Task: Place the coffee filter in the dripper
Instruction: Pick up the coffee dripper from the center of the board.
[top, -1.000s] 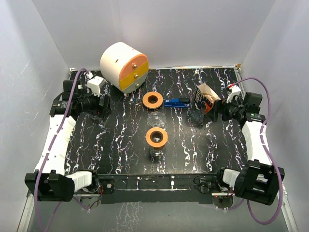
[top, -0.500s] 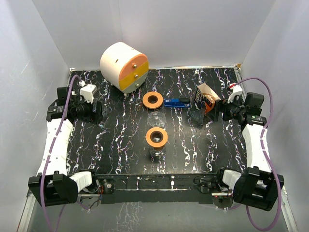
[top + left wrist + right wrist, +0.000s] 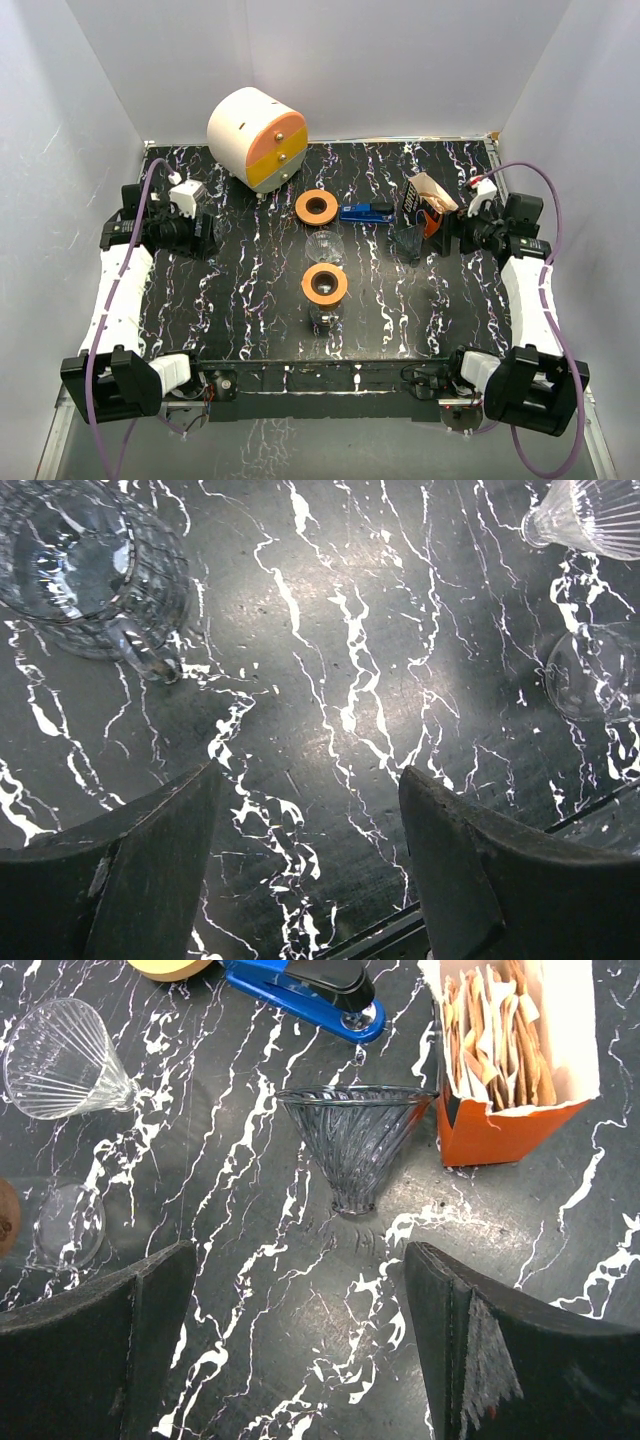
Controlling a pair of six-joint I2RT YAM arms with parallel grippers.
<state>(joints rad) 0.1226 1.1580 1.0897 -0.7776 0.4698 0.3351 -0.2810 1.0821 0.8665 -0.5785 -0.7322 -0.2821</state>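
The dark grey ribbed dripper (image 3: 355, 1145) rests on the marbled table, just ahead of my right gripper (image 3: 300, 1260) and slightly right of its centre line. It also shows in the top view as the dripper (image 3: 408, 243). Brown coffee filters (image 3: 490, 1020) stand packed in an open white and orange box (image 3: 520, 1110) right of the dripper. My right gripper (image 3: 455, 232) is open and empty, close to the dripper. My left gripper (image 3: 205, 235) is at the table's left side, open and empty, and in its own view the left gripper (image 3: 310, 780) hangs over bare table.
A clear glass dripper (image 3: 325, 245) lies mid-table, between two orange rings (image 3: 317, 208) (image 3: 325, 285). The nearer ring sits on a glass. A blue stapler (image 3: 365, 212) lies left of the box. A white drum with an orange face (image 3: 255, 138) stands at the back left. A glass mug (image 3: 80, 570) is near my left gripper.
My left arm swung a little left, then came back slightly toward the middle and nearer. The right arm barely shifted. Nothing on the table moved.
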